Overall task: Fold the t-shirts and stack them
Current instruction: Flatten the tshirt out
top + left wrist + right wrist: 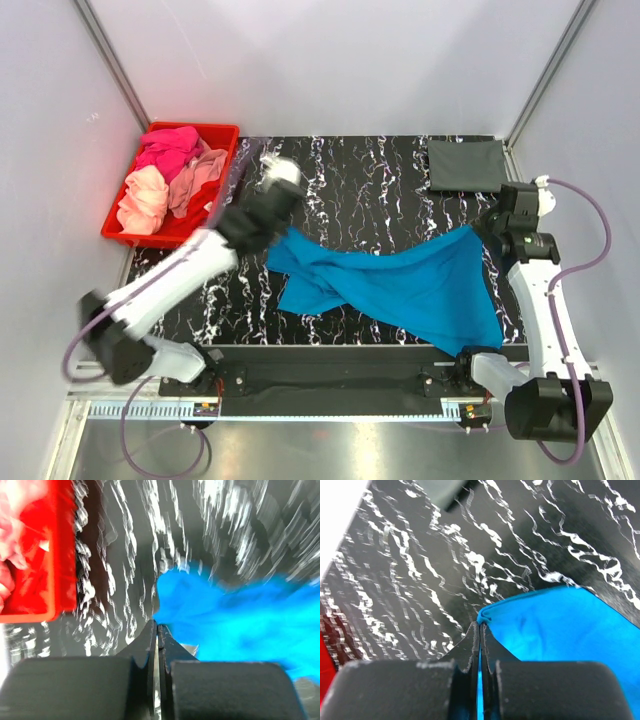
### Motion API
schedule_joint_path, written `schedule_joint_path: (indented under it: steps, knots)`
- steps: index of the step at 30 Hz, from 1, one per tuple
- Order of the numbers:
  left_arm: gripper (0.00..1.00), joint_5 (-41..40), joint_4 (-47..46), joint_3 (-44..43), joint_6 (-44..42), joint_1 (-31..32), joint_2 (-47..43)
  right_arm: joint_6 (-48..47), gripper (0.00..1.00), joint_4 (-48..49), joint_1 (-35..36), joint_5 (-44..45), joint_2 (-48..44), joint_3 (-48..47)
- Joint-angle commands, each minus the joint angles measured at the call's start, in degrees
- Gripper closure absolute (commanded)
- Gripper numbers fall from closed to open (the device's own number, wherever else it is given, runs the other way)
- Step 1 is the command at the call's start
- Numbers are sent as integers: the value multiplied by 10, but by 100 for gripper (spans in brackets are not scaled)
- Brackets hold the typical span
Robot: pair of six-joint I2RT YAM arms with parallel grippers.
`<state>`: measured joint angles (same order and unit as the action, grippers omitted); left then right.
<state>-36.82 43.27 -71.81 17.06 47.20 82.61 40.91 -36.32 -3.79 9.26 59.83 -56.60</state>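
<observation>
Clenched, both: left gripper (159, 626) on blue t-shirt (400, 285) at its ten o'clock corner, right gripper (480, 624) at two o'clock. Sagging between, across the table (380, 170). Soft, light, floppy, likely slippery: best pinched at corner seams.

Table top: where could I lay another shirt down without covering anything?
Free: the far middle strip of table between red bin and grey shirt, beyond the blue shirt. Crowded: centre to near right, covered by the blue shirt; near left, under the left arm.

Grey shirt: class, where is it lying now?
Top view: the grey shirt lies folded at the table's far right corner, beyond the right gripper.
</observation>
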Motion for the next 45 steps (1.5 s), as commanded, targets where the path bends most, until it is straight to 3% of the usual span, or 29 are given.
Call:
schedule_joint_path:
  steps: [1,6,14,19,25,28,33,40,44,45]
  knots:
    - [100,105,52,-97,62,-95,-120,-8,100,6,-2,-15,-9,-67]
    - [100,228,99,-244,102,-209,-155,23,100,-28,-2,-3,3,-173]
    - [100,206,108,-520,133,-247,-141,44,100,-40,-3,-16,9,-436]
    - [100,218,2,-533,147,-246,-202,59,100,-21,-2,-115,-4,-550]
    - [100,339,-15,-572,200,-246,-259,60,100,-108,-2,-111,-76,-650]
    - [100,379,-9,-570,225,-246,-293,71,100,-146,-2,-109,-118,-677]
    - [100,369,17,-593,218,-247,-313,69,100,-205,-3,-101,-147,-707]
    - [100,331,23,-603,130,-247,-229,45,100,-212,-2,-80,-79,-735]
    - [100,220,2,-599,54,-247,-147,6,100,-123,-2,-22,-41,-629]
    - [100,216,-16,-572,46,-247,-112,1,100,-96,-3,-14,-32,-563]
